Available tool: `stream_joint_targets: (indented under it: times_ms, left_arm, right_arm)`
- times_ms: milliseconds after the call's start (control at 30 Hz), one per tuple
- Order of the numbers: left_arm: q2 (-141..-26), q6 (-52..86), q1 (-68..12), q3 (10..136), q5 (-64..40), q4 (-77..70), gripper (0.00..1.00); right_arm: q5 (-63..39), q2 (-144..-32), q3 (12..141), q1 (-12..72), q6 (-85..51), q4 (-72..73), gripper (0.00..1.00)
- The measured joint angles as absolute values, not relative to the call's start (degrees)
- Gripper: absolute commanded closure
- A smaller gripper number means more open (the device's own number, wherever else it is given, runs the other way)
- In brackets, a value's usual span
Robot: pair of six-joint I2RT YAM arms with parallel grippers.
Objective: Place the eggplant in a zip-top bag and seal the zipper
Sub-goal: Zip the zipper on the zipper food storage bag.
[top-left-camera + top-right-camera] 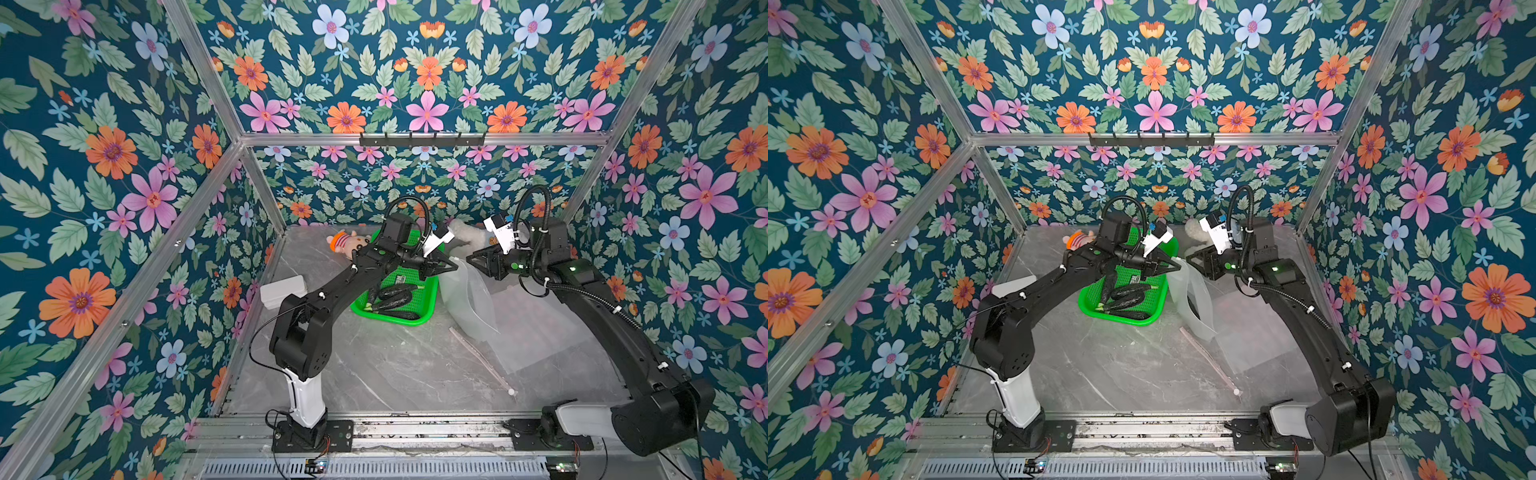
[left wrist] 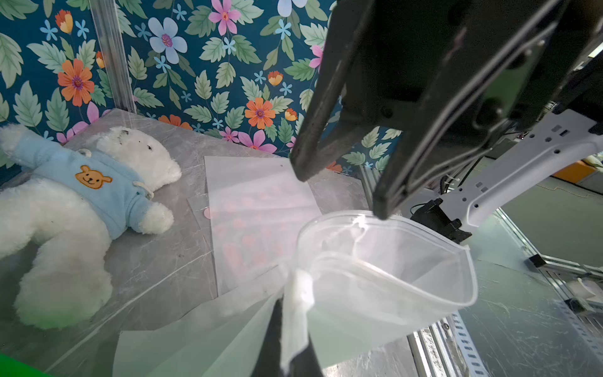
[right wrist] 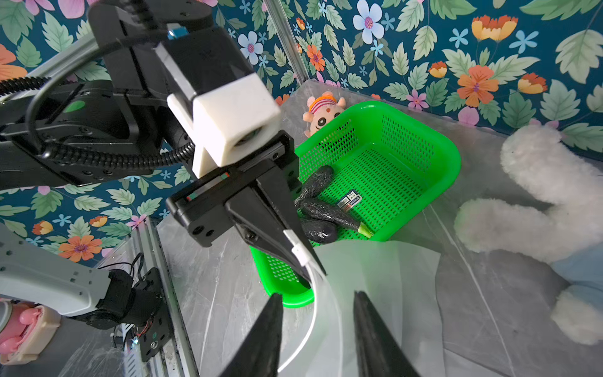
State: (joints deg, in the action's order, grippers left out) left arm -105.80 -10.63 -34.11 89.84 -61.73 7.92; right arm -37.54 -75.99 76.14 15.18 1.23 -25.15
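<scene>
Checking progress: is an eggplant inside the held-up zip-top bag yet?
No: the zip-top bag looks empty through its open mouth; the eggplants lie in the green basket.

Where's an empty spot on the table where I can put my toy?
The biggest bare spot is the front middle of the grey marble table, between the two arm bases, in front of the green plastic basket and beside the pink zipper strip. The back is crowded: basket, plush toys, plastic bags.

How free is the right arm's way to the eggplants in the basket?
Probably not directly: the left gripper, shut on the held-up bag, and that bag itself stand between the open right gripper and the eggplants.
</scene>
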Motion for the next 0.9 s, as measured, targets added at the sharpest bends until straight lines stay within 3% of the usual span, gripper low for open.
stream_joint_targets:
  times_ms: [567, 733, 900]
  left_arm:
    - [-105.1, -10.9, -35.2, 90.1, -61.6, 9.8, 1.00]
    - [-105.2, -10.9, -35.2, 90.7, -61.6, 9.9, 1.00]
    - [-105.7, -10.9, -35.4, 90.9, -61.6, 10.1, 1.00]
  right_arm:
    - [-42.7, -79.0, 76.2, 16.2, 6.4, -24.3, 0.65]
    - [-43.9, -79.9, 76.6, 16.2, 7.0, -24.4, 0.69]
    - [-44.6, -80.3, 76.9, 16.2, 7.7, -24.6, 0.81]
